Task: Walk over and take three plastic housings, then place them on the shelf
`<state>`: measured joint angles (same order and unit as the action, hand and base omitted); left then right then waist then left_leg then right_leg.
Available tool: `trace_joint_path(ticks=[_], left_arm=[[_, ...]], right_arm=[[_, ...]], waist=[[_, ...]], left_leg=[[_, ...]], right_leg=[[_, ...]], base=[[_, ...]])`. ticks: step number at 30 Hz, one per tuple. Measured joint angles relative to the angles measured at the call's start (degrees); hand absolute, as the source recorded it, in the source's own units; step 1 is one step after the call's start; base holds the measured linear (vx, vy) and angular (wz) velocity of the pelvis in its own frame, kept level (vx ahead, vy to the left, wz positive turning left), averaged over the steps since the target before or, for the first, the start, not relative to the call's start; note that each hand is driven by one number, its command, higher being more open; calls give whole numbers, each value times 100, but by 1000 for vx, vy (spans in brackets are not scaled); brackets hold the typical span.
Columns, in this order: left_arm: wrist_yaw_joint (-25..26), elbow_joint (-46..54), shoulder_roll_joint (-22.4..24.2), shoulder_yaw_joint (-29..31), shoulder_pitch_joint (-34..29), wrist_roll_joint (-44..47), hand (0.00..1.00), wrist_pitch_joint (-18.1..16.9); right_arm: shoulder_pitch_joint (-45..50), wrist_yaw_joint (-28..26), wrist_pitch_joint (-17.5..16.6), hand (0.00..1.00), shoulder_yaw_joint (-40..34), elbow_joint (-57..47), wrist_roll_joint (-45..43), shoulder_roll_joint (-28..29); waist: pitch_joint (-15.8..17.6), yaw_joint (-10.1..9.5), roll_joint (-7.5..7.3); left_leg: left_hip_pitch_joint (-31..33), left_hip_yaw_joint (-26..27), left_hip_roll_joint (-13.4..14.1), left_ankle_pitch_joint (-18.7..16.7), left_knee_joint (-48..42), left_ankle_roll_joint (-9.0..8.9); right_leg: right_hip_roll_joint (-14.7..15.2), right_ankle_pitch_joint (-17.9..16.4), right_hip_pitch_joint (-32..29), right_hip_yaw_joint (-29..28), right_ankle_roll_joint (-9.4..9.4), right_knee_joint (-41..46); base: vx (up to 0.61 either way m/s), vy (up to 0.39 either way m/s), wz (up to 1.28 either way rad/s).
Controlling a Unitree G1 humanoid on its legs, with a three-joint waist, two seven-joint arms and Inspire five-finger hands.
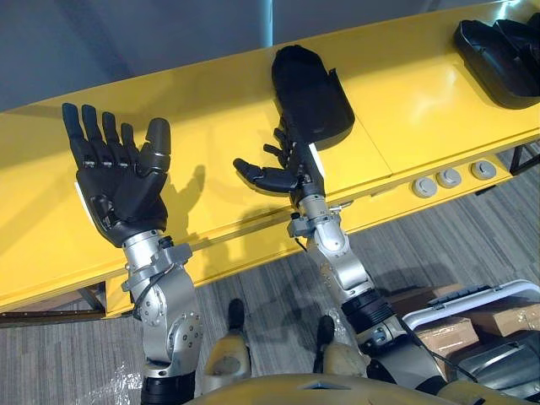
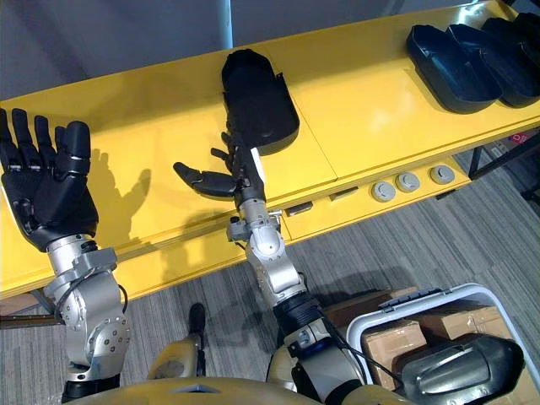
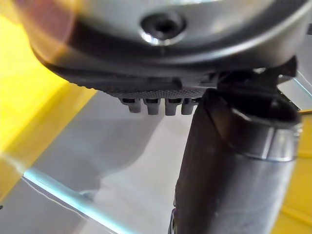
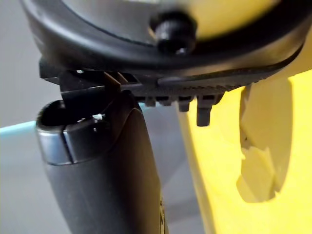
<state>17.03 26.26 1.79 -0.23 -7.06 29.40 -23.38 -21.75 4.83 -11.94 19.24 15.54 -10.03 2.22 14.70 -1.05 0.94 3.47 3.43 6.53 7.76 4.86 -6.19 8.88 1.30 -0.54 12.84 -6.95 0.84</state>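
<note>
**Both hands empty at the yellow bench, one black housing in line with the right hand**

From my seat, the left hand (image 1: 118, 190) is on the left, raised over the yellow bench (image 1: 211, 110) with its palm turned up towards the head camera. Its fingers are straight and spread, the thumb stands beside them, and nothing lies in it.

In the middle, the right hand (image 1: 294, 175) is held edge-on, its thumb stuck out to the left and its fingers pointing far. It is slack and grips nothing. In line with its fingers, as I see it, lies a black plastic housing (image 1: 310, 89), an oblong shell resting flat on the bench top. I cannot tell whether the fingers touch its near end.

Further right, three round grey discs (image 1: 449, 177) sit in a row along the bench's near edge. At the far right end of the bench top lie more black housings (image 2: 451, 55), overlapping one another and well apart from the one in line with the hand.

The bench top is glossy yellow, in panels with thin seams between them. A plain grey wall (image 1: 126, 42) stands beyond it and grey carpet (image 1: 472, 228) lies in front. At the near right, a white-rimmed crate (image 2: 354, 337) stands on the carpet with brown cartons (image 2: 392, 333) and a grey moulded shell (image 2: 451, 367) inside. The print on the cartons is too small for me to read.
</note>
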Motion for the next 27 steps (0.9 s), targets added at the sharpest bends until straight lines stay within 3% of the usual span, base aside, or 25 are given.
trace_joint_path(ticks=[3,8,11,18,22,27], left_arm=[[-2,0,0,-21,-1,-23,100,0],[-3,1,-4,-122,-20,-80,100,1],[4,10,-9,-111,-45,-266,100,1],[-256,13,-64,-196,-135,-525,100,0],[-446,16,-77,-276,-208,-496,100,0],[-415,-68,-238,-800,-206,-495,100,12]], right_arm=[[132,-162,-71,100,194,-138,-60,-3],[1035,-360,-70,100,520,-1809,-176,-46],[1399,-357,-125,100,404,-2898,-165,-177],[2618,28,-240,100,-1134,-3702,-169,-287],[3120,309,24,100,-1807,-3794,-174,-355],[4077,322,49,100,-2619,-4005,-218,-289]], waist=[[0,19,0],[-3,20,-15],[-32,114,-71],[-395,332,-334],[-500,549,-324],[-685,1005,-253]], left_leg=[[-5,6,1,0,0,0],[-98,87,5,-31,1,-15],[-204,233,14,-70,7,-15],[-434,818,26,-225,6,-10],[-740,1417,66,-374,-2,-48],[-1116,2320,190,-657,-1,-193]], right_leg=[[0,0,2,-6,0,0],[1,0,64,-65,0,-5],[2,-1,74,-200,-1,-5],[-13,78,-20,-751,-48,-96],[-99,186,-84,-1387,-75,-119],[-325,320,-234,-2273,-103,-247]], base=[[0,0,0],[-2,-2,-6],[-27,-1,-20],[0,8,-39],[31,25,-83],[21,-6,-98]])
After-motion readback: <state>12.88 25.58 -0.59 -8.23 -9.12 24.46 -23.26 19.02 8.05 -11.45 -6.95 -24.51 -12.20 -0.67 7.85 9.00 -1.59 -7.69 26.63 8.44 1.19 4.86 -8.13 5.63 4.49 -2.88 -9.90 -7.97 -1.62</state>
